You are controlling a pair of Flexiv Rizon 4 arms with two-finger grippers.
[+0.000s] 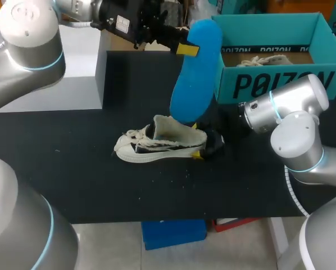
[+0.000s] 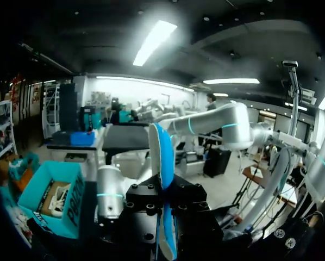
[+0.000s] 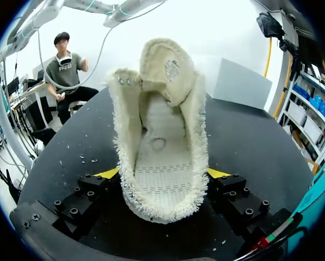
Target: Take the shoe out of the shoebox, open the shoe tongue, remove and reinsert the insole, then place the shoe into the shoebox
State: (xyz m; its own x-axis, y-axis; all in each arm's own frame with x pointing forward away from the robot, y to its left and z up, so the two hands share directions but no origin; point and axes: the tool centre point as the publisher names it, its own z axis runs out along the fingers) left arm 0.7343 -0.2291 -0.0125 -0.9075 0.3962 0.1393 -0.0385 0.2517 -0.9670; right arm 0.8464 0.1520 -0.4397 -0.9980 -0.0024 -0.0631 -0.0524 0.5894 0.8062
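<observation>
A cream low-top shoe (image 1: 151,145) with frayed edges stands on its sole on the black table (image 1: 72,169), toe to the left. My right gripper (image 1: 201,142) is shut on its heel. In the right wrist view the shoe (image 3: 162,136) stands between the yellow fingertips (image 3: 109,174), its tongue folded back and its inside bare. A blue insole (image 1: 195,73) hangs upright above the shoe's heel, with my left gripper (image 1: 186,49) shut on its upper end. In the left wrist view the insole (image 2: 163,157) shows edge-on between that gripper's (image 2: 165,217) black jaws.
The teal shoebox (image 1: 269,84) stands open at the back right, with a second cream shoe (image 1: 266,59) inside. A grey block (image 1: 72,67) sits at the back left. Small white crumbs dot the table in front of the shoe.
</observation>
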